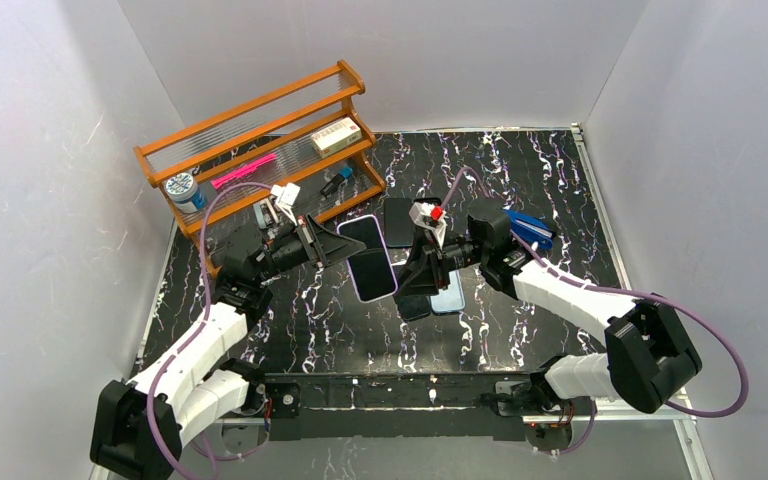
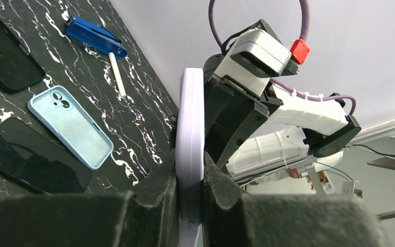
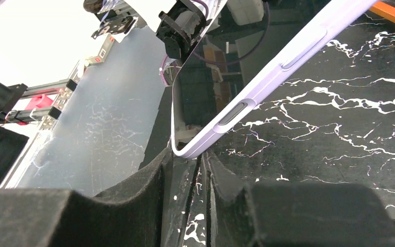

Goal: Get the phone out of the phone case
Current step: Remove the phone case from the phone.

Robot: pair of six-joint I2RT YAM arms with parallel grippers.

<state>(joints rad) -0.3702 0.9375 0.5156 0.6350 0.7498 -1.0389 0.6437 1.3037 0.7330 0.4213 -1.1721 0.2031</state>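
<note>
A phone in a lilac case point(image 1: 373, 274) is held above the black marbled table between my two grippers. My left gripper point(image 1: 344, 254) is shut on one end of it; in the left wrist view the lilac case point(image 2: 190, 128) stands edge-on between the pads point(image 2: 162, 188). My right gripper point(image 1: 406, 276) comes from the other side, and its fingers point(image 2: 225, 121) straddle the far end. In the right wrist view the case's lower corner point(image 3: 205, 138) sits at my right gripper's point(image 3: 187, 160) nearly closed fingertips. The dark screen point(image 3: 205, 77) faces up.
A light blue empty case point(image 2: 69, 126) and dark phones point(image 2: 31, 162) lie on the table under the held phone. A blue tool point(image 1: 528, 225) and a white stick point(image 2: 117, 74) lie at the right. A wooden rack point(image 1: 260, 140) stands at the back left.
</note>
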